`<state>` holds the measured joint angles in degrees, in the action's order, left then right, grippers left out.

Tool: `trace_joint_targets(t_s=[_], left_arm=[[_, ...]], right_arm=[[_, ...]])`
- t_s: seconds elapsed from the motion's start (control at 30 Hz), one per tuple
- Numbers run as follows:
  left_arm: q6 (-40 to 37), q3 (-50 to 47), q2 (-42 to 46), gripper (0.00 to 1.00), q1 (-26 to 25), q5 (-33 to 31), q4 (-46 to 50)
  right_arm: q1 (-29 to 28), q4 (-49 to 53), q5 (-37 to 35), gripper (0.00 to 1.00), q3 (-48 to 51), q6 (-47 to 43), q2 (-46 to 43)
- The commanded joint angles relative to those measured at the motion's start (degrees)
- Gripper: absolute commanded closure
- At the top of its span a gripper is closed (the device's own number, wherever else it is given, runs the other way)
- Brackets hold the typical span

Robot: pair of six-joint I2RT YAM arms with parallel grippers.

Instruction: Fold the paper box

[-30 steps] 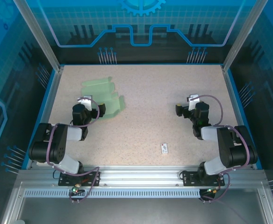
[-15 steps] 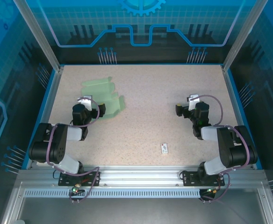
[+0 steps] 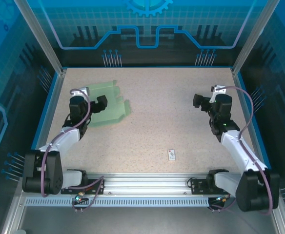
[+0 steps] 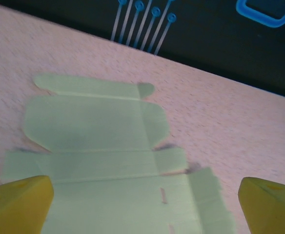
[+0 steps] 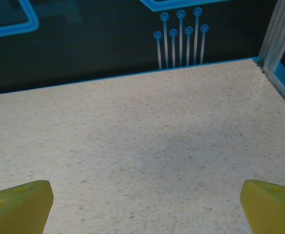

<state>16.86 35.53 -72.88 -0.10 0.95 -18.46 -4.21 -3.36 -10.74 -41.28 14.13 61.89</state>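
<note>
Card cut-out, pale mint-green, thin, flat with several flaps, the paper box [image 3: 109,104], is lying unfolded on the far-left part of the speckled beige counter [image 3: 172,117]. In the left wrist view the paper box [image 4: 101,146] is showing creased panels, rounded flaps pointing to the far edge, and small slits near the bottom.

Left tool [image 3: 92,97] is sitting over the near-left part of the card, jaws spread wide. In its wrist view the left tool [image 4: 145,209] is straddling the card, with yellow fingertips [image 4: 18,204] at each bottom corner of the picture. Nothing is being pinched. The tips are not touching the card.

Right tool [image 3: 208,95] is hanging over bare counter on the right side, well apart from the card, jaws also spread wide and gripping nothing. In its wrist view the right tool [image 5: 145,204] is facing bare speckled surface toward the far-right corner.

Tiny white rectangular tag with a dark mark [image 3: 172,155] is lying near the front edge, between the two arm bases, closer to the right one, well apart from the card.
</note>
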Motion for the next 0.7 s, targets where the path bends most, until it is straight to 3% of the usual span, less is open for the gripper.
trace_joint_targets(t_s=[0.0, 0.17, 0.33, 0.5, 0.67], left_arm=[[11.09, -0.79, 2.47, 0.02, -1.61, 7.29, 10.51], [10.83, 1.93, 3.85, 0.05, -6.63, 9.18, 16.48], [7.45, 4.58, 2.04, 0.06, -8.69, 0.62, 23.12], [7.13, 3.85, 2.47, 0.06, -5.87, -4.58, 21.24], [9.05, 3.51, 0.07, 0.06, -0.98, -4.92, 19.3]], right_arm=[[-7.75, 14.68, 1.24, 0.0, -4.96, 1.87, -1.12], [-23.65, 18.38, 0.1, 0.0, -10.77, 5.18, 5.49], [-33.83, 21.03, 2.14, 0.03, -19.66, 4.94, 19.13], [-36.74, 17.64, 8.26, 0.1, -26.94, 7.12, 31.53], [-37.29, 12.63, 11.97, 0.2, -33.85, 10.28, 42.3]])
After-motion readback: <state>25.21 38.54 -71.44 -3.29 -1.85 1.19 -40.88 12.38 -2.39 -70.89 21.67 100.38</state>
